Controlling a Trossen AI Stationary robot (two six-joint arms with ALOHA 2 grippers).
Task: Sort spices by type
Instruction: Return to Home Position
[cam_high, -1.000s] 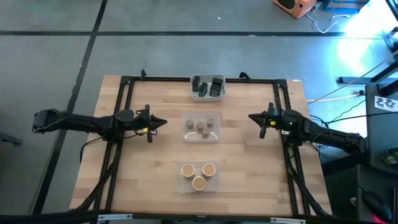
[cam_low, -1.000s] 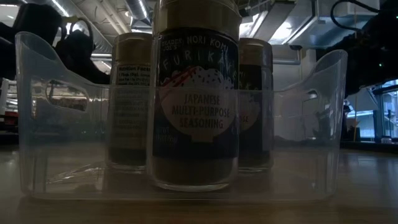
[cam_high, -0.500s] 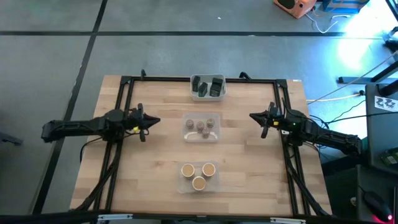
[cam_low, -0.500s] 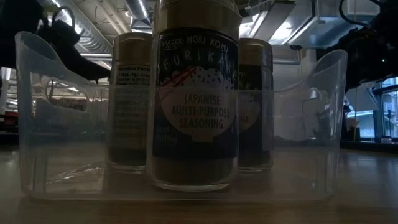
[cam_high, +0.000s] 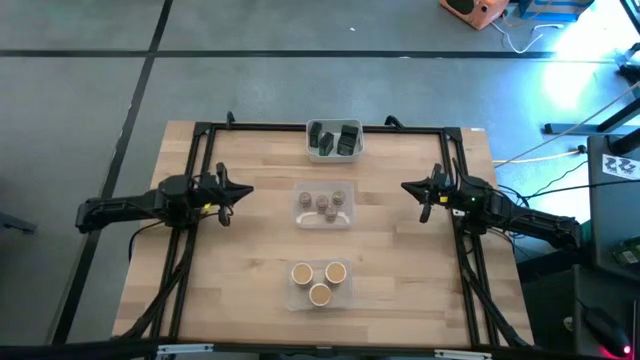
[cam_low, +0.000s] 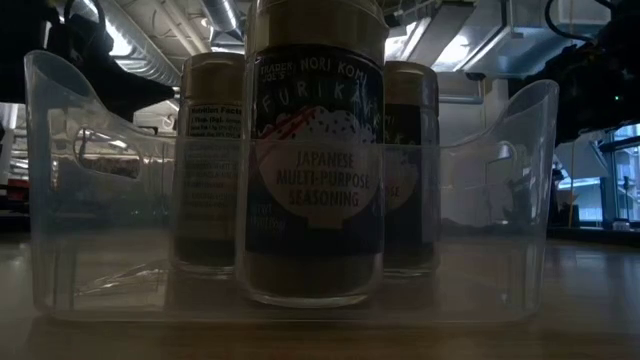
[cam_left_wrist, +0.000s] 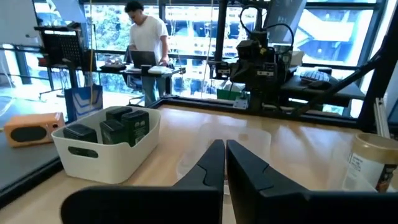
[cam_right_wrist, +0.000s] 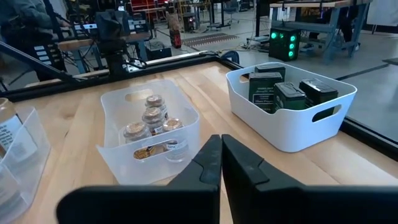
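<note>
- I see a clear bin (cam_low: 62, 230) on the counter (cam_low: 595, 290).
- Three jars (cam_low: 208, 170) stand inside it.
- The front jar (cam_low: 315, 170) says "Japanese multi-purpose seasoning"; two stand behind it.

Backlit spice jars (cam_low: 313, 170) dim — high view bright, glare top-right.

Left arm (cam_high: 150, 203) is folding back. Left hand (cam_high: 245, 190) now sits farther from the middle bin (cam_high: 322, 226) than a second ago and nearer the left side of the desk (cam_high: 250, 260). Most of the shift came in the first half second, with only a small creep since. The arm's outer end has tucked in toward the desk. In the low view its dark shape has slid toward the upper-left corner.
</note>
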